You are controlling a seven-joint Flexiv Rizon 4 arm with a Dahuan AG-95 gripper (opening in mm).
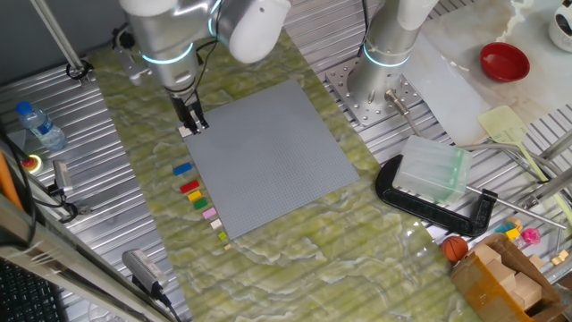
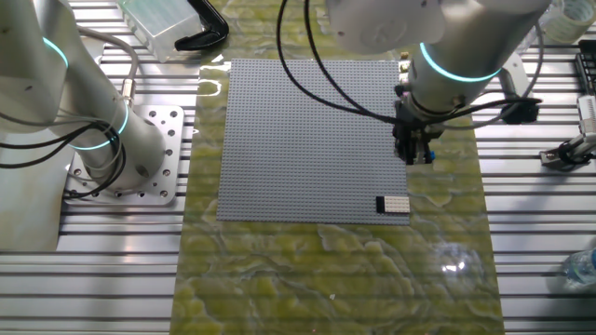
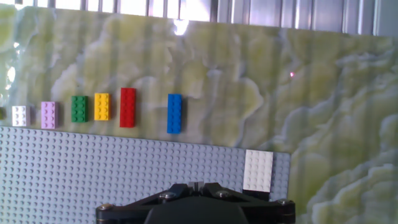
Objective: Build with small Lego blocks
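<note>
A large grey studded baseplate [image 3: 93, 168] [image 1: 268, 161] [image 2: 307, 130] lies on the green marbled mat. A white Lego block [image 3: 258, 170] [image 2: 396, 206] [image 1: 186, 131] sits on its corner, with a black piece [image 2: 380, 203] against one side. Off the plate, loose blocks lie in a row: blue [image 3: 175, 113] [image 1: 182, 168], red [image 3: 127, 107] [image 1: 189, 187], yellow [image 3: 102, 106], green [image 3: 79, 108], pink [image 3: 50, 115] and a small white one [image 3: 20, 116]. My gripper [image 3: 194, 184] [image 1: 191, 122] [image 2: 415, 154] hovers over the plate edge beside the corner block, fingers together, holding nothing.
A second arm's base [image 1: 384, 63] [image 2: 102, 140] stands beside the mat. A clear plastic box [image 1: 432, 168] rests in a black clamp [image 1: 478, 215] past the plate's far side. A red bowl [image 1: 504, 61] and a water bottle [image 1: 40, 125] sit off the mat.
</note>
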